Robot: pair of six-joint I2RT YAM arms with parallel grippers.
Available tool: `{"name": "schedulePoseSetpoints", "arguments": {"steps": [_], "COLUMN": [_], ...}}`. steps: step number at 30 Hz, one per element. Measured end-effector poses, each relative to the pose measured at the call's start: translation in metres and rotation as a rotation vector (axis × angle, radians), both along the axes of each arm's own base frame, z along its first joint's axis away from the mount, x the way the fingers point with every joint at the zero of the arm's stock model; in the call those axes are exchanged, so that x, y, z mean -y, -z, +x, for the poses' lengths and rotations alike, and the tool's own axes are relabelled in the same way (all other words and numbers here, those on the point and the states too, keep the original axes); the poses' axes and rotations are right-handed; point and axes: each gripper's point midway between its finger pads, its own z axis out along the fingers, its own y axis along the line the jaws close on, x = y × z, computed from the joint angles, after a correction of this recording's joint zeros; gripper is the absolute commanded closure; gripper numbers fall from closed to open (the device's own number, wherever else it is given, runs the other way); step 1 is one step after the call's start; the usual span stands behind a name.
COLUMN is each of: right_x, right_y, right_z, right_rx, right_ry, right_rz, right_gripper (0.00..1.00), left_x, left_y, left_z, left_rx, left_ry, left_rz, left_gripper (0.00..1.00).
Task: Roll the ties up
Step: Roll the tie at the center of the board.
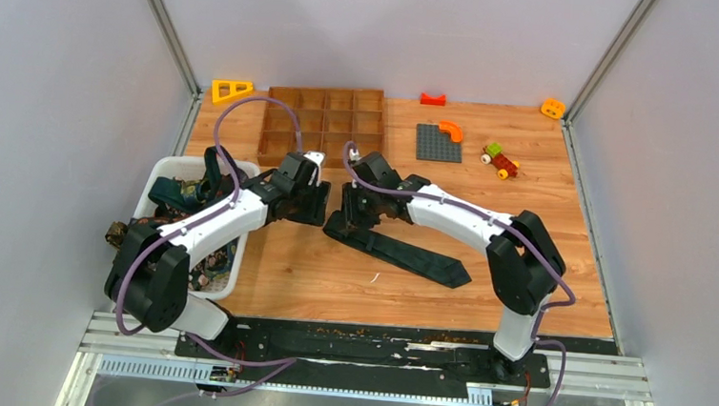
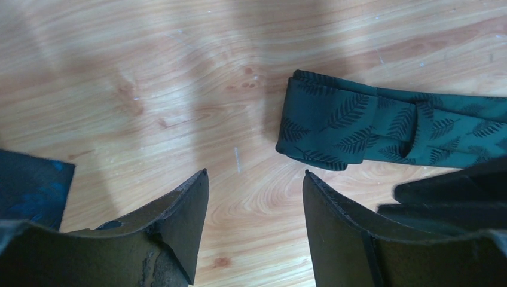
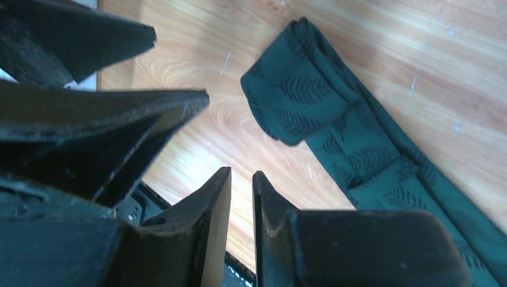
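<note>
Dark green leaf-patterned fabric necktie (image 1: 409, 256) lies on the wooden table (image 1: 545, 235), its end folded over; left gripper (image 2: 255, 173) gapes wide, right gripper (image 3: 242, 173) narrow, both empty.

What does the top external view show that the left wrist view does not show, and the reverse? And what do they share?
Only the top external view: the dark green tie out to its wide end, the white bin with other ties, the wooden tray and the toy car. Only the left wrist view: the fern-leaf print on the tie's folded end, and the left gripper open with nothing between its fingers. Both: that tie lying on the wooden table.
</note>
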Motion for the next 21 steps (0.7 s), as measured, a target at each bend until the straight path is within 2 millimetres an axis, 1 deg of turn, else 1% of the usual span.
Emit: {"name": "schedulePoseSetpoints", "arguments": {"steps": [4,6,11,16,21], "right_x": [-0.012,-0.014,-0.011,-0.007,-0.004], "right_y": [0.011,0.017,0.034,0.040,0.041], "right_z": [0.010,0.014,0.022,0.031,0.035], "right_rx": [-0.015,-0.025,-0.047,-0.046,-0.048], "right_ry": [-0.004,-0.001,0.018,0.040,0.052], "right_rz": [-0.003,-0.011,-0.043,-0.060,-0.062], "right_gripper": [0.80,0.80,0.80,0.81,0.81], "left_x": [0.006,0.011,0.023,0.031,0.036], "left_y": [0.008,0.010,0.009,0.009,0.016], "left_z": [0.002,0.003,0.006,0.010,0.012], "left_rx": [-0.024,-0.020,0.005,0.022,0.012], "left_ry": [0.023,0.042,0.083,0.114,0.128], "left_rz": [-0.119,-0.170,-0.231,-0.264,-0.273], "left_gripper": [0.30,0.29,0.28,0.28,0.28]}}
